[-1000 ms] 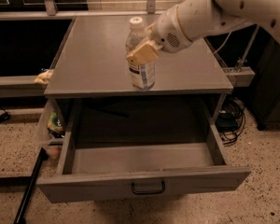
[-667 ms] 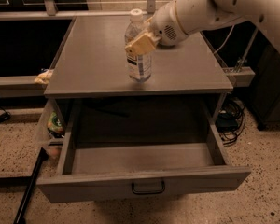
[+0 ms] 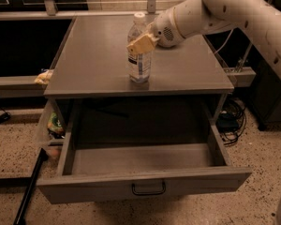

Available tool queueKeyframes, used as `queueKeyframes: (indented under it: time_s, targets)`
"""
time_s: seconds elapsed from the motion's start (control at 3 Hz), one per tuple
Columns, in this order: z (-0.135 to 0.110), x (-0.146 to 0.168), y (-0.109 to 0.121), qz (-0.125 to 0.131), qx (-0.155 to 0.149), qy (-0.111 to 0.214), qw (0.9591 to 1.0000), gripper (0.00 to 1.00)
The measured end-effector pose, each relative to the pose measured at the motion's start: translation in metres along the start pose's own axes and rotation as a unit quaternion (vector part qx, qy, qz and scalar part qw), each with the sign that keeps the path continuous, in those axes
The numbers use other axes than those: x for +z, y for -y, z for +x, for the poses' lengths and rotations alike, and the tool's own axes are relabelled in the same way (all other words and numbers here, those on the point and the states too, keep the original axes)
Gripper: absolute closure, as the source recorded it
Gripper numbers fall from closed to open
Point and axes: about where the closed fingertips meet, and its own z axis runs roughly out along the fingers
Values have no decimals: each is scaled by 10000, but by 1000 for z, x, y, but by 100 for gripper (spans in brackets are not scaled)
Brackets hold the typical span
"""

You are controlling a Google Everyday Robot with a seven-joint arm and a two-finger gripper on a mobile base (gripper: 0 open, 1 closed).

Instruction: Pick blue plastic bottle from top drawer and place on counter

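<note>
1 gripper (image 3: 141,43) at blue plastic bottle (image 3: 139,65) on counter (image 3: 93,55).

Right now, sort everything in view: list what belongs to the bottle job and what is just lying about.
Job: blue plastic bottle, upright on the counter; top drawer, pulled open; gripper, at the bottle's upper part.
Lying about: cables at far right; yellowish object left of the counter; black pole at lower left.
</note>
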Motion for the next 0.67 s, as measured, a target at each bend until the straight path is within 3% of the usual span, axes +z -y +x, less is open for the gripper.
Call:
queueKeyframes:
  time_s: [0.33,0.67]
  targets:
    - [11,7,6,-59,207,-66,9997,100]
    - [11,7,6,-60,207,-66,9997,81]
